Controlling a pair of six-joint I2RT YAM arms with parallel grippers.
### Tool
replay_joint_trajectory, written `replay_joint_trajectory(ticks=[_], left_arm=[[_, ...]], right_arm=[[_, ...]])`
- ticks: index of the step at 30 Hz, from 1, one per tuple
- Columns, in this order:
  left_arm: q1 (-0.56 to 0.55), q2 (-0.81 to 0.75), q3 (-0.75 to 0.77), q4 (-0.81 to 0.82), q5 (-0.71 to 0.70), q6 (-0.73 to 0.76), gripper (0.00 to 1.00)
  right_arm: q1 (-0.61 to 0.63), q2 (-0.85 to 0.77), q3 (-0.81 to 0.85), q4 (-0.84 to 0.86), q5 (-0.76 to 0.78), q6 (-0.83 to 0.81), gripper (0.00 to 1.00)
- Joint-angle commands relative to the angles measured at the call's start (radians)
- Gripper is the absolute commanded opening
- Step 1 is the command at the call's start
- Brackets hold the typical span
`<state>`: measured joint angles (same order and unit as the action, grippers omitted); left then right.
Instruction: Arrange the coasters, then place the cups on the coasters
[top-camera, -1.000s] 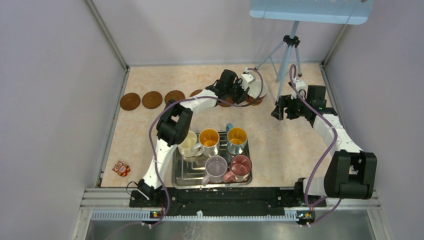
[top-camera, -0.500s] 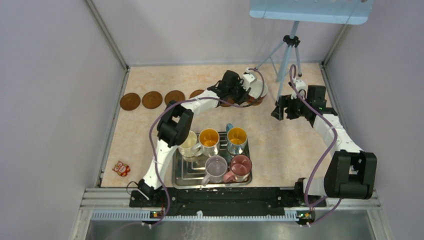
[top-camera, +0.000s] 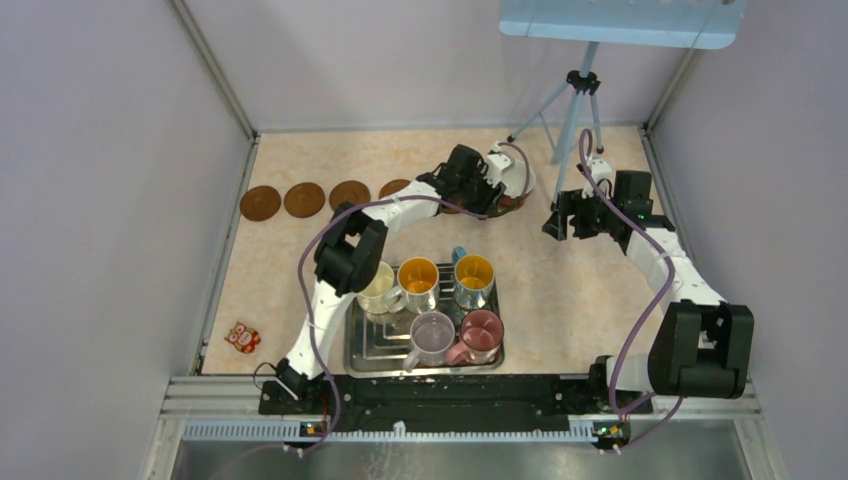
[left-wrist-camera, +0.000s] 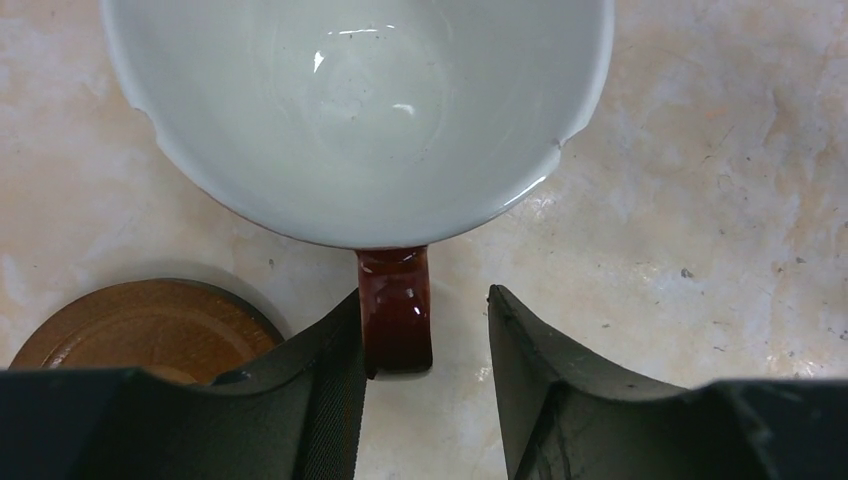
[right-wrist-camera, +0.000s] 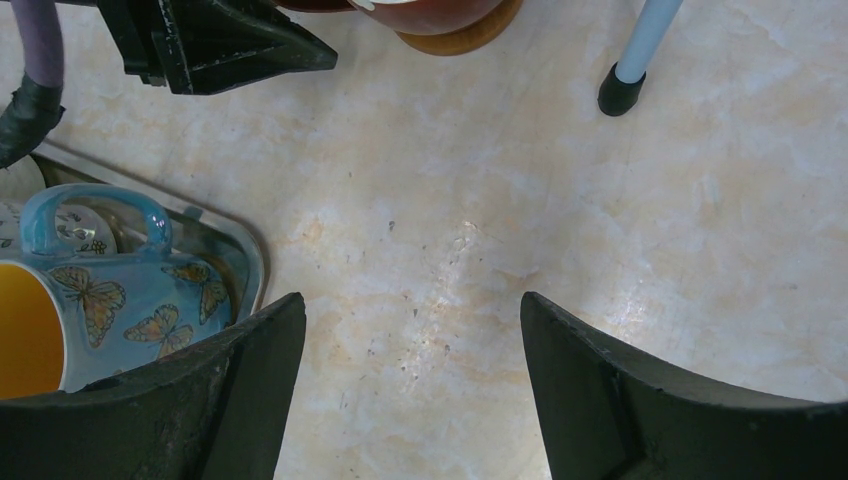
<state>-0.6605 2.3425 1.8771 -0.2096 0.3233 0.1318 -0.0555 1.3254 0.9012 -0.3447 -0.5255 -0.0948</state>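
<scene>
Straddling cup handle (left-wrist-camera: 396, 305), left claw (left-wrist-camera: 423, 300) parted; unclear overhead.

Left gripper (left-wrist-camera: 424, 302), right gripper (right-wrist-camera: 412, 302): jaws apart.

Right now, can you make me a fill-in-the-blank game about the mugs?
The silver tray holds ___ mugs.
The wide white mug has a dark ___ handle.
The blue-handled mug has ___ painted on it.
The right tool holds ___.
Missing words: five, red, butterflies, nothing.
</scene>
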Motion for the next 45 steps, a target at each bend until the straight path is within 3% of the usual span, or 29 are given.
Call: replay_joint_trajectory(ticks=[1,17,20,23,32,41,45], left_arm=[[-0.012,-0.104,-0.015,0.018,0.026,-0.015,0.52],[-0.033,-0.097,0.009,0.004,0.073,-0.020,0.50],[-0.033,-0.106,0.017,-0.010,0.067,-0.025,0.53],[-0.031,-0.135,0.017,-0.022,0.036,-0.025,0.64],[0.001,-0.327,-0.002,-0.122,-0.056,0.016,0.98],[0.083,-0.636,-0.179,-0.318,-0.282,-0.051,0.99],[0.177,-0.820,-0.324,-0.452,-0.215,-0.092,0.99]], right_arm=[[-0.010,-0.009,0.008,0.020,-0.021,-0.016,0.78],[-0.010,-0.017,0.006,0.020,-0.021,-0.016,0.78],[-0.010,-0.017,0.007,0.018,-0.021,-0.016,0.78],[-0.010,-0.017,0.007,0.019,-0.021,-0.016,0.78],[-0.010,-0.025,0.009,0.021,-0.031,-0.014,0.78],[-0.010,-0.046,0.009,0.018,-0.054,-0.006,0.79],[-0.010,-0.054,0.009,0.019,-0.069,0.002,0.79]])
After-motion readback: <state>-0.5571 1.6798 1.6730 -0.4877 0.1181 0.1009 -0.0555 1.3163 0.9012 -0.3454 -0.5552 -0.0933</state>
